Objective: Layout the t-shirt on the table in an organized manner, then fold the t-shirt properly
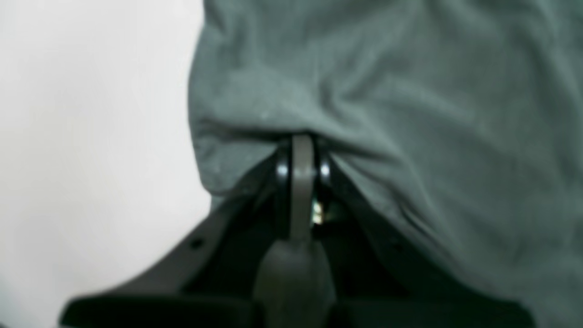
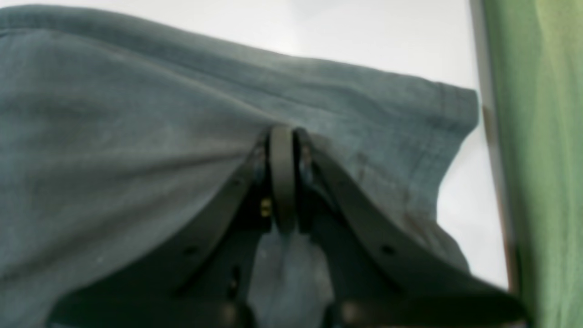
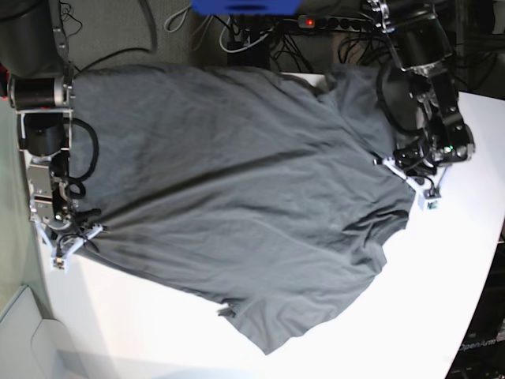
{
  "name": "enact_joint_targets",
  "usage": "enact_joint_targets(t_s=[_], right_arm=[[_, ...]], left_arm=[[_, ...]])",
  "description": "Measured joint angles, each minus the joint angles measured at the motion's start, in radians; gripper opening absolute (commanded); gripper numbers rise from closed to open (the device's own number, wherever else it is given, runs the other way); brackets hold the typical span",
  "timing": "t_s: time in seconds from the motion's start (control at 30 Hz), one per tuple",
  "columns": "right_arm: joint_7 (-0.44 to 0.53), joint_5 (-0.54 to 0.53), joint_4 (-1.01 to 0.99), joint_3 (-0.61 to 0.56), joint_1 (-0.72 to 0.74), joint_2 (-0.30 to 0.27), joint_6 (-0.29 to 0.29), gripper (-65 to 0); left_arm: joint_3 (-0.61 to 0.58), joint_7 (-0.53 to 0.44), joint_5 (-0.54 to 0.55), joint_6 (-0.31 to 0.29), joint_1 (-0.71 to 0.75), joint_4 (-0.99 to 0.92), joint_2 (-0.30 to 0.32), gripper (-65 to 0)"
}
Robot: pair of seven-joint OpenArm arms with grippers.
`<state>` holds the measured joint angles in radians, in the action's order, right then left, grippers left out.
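The dark grey t-shirt (image 3: 237, 189) hangs stretched between both arms above the white table (image 3: 442, 300), its lower part draping onto the tabletop. In the base view my left gripper (image 3: 402, 170) pinches the shirt's right edge near the collar and shoulder. My right gripper (image 3: 83, 229) pinches the shirt's left edge near the hem. The left wrist view shows the left gripper (image 1: 301, 141) shut, with t-shirt (image 1: 387, 91) cloth bunched over its tips. In the right wrist view, the right gripper (image 2: 284, 132) is shut on the t-shirt (image 2: 114, 136) close to a stitched hem corner.
Cables, a blue box (image 3: 245, 6) and a power strip (image 3: 331, 22) lie behind the table's far edge. A green surface (image 2: 542, 159) lies beyond the table's edge in the right wrist view. Bare white tabletop (image 3: 158, 339) shows in front of the shirt.
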<state>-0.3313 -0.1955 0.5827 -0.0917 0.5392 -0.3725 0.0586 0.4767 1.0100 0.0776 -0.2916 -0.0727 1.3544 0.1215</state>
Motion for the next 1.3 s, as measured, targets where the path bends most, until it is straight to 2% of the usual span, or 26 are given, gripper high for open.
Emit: enact_joint_targets(t_s=[0.17, 0.4, 0.57, 0.67, 0.77, 0.83, 1.03, 1.2, 1.3], right_arm=[[-0.034, 0.001, 0.002, 0.005, 0.003, -0.012, 0.092, -65.0], [-0.041, 0.002, 0.05, 0.006, -0.03, -0.015, 0.098, -65.0], [-0.084, 0.01, 0.303, 0.005, -0.187, -0.013, 0.099, -65.0], [-0.154, 0.019, 0.501, 0.0, -0.3, -0.006, 0.107, -65.0], [-0.18, 0.01, 0.685, -0.008, -0.392, 0.006, 0.124, -65.0], [-0.243, 0.011, 0.787, -0.006, -0.424, 0.009, 0.124, -65.0], [-0.31, 0.009, 0.971, -0.006, -0.46, 0.053, 0.127, -65.0], [-0.312, 0.008, 0.998, -0.01, -0.412, 0.044, 0.124, -65.0], [-0.312, 0.023, 0.946, -0.045, -0.34, 0.068, 0.112, -65.0]], left_arm=[[0.0, -0.134, -0.047, -0.014, -0.131, -0.206, 0.034, -64.6], [0.001, -0.31, -0.153, 0.0, -0.295, -0.452, 0.039, -64.6], [0.0, -0.348, -0.201, 0.018, -0.426, -0.615, 0.031, -64.6], [0.0, -0.366, -0.207, 0.018, -0.49, -0.698, 0.026, -64.6], [-0.001, -0.393, -0.211, 0.016, -0.543, -0.764, 0.019, -64.6], [-0.001, -0.413, -0.208, 0.014, -0.563, -0.791, 0.014, -64.6], [0.002, -0.399, -0.206, 0.011, -0.577, -0.784, 0.011, -64.6], [0.006, -0.286, -0.206, 0.003, -0.57, -0.662, 0.018, -64.6], [0.006, -0.251, -0.203, 0.002, -0.526, -0.535, 0.016, -64.6]])
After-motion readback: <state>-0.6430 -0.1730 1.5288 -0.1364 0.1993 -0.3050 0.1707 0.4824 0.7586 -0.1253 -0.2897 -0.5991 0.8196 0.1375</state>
